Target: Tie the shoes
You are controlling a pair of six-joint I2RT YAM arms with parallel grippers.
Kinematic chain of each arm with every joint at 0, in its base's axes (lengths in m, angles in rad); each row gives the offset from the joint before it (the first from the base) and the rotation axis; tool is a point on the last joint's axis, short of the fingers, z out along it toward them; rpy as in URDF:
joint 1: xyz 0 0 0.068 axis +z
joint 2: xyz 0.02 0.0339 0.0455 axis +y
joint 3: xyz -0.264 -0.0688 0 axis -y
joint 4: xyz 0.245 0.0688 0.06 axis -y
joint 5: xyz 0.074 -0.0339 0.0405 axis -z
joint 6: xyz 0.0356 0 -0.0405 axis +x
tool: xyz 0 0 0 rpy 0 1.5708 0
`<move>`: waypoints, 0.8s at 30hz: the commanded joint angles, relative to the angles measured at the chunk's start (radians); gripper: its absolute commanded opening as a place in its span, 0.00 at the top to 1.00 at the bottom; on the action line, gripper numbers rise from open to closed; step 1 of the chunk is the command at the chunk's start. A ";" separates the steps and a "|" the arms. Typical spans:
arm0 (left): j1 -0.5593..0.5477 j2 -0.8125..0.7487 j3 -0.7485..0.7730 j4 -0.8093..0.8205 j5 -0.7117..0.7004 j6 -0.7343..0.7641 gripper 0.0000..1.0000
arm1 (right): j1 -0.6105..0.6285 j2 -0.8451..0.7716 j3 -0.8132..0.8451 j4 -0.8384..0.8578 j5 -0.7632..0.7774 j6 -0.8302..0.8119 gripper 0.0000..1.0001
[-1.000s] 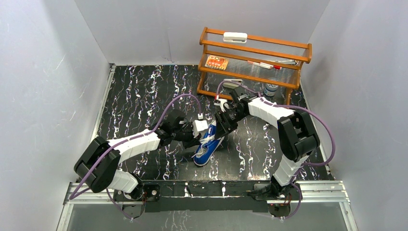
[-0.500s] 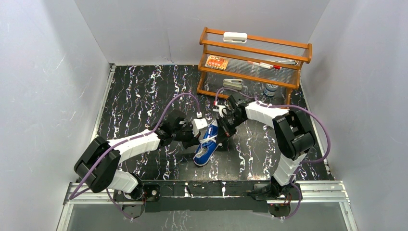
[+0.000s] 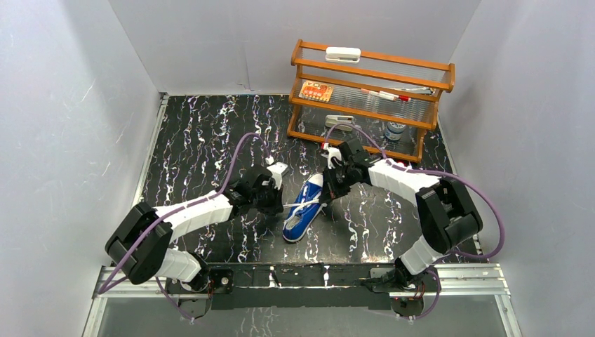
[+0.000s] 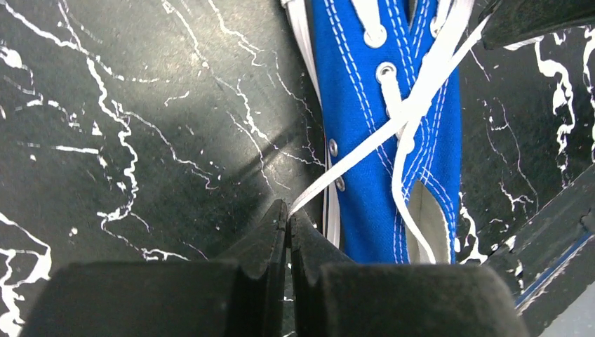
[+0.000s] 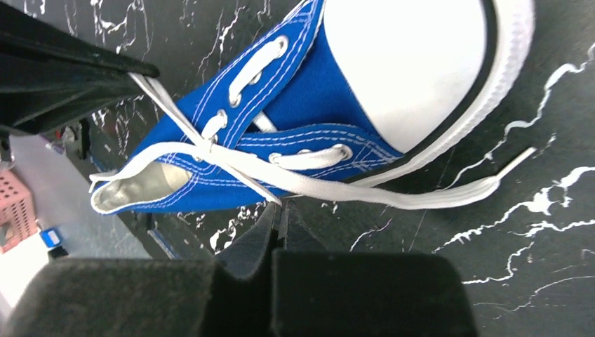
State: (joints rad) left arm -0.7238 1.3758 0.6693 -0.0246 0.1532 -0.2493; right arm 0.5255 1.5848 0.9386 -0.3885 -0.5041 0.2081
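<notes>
— White lace (image 4: 365, 149), pinched tight at both ends: left gripper (image 4: 288, 219) and right gripper (image 5: 276, 213) each clamp a strand.
— They've just drawn apart, so the crossing cinches over the blue sneaker (image 3: 303, 208), mid-table toward the near edge. I'd say letting go comes next.

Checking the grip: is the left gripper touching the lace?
Touching. The left wrist view shows the left gripper shut on the lace, which runs out taut.

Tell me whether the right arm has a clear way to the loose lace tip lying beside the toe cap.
Likely yes for the path: the lace tip lies on the table near the right tool, with nothing over it. But that tool is shut on a lace strand, so it must release first.
</notes>
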 commanded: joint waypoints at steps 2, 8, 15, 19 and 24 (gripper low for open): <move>0.009 -0.068 -0.042 -0.162 -0.139 -0.147 1.00 | -0.010 -0.011 -0.030 0.034 0.176 0.033 1.00; 0.009 -0.075 -0.069 -0.183 -0.182 -0.201 1.00 | -0.012 -0.042 -0.068 0.067 0.227 0.039 1.00; 0.009 -0.121 -0.079 -0.226 -0.204 -0.240 1.00 | -0.012 -0.081 -0.087 0.070 0.248 0.038 1.00; 0.009 -0.182 -0.112 -0.229 -0.214 -0.276 1.00 | -0.025 -0.100 -0.121 0.084 0.263 0.052 1.00; 0.009 -0.159 -0.110 -0.228 -0.203 -0.283 1.00 | -0.028 -0.112 -0.143 0.101 0.258 0.054 1.00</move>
State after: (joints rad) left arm -0.7300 1.2083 0.5808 -0.1013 0.0330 -0.5381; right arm 0.5152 1.5028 0.8169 -0.2733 -0.3347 0.2871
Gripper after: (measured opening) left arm 0.011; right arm 0.011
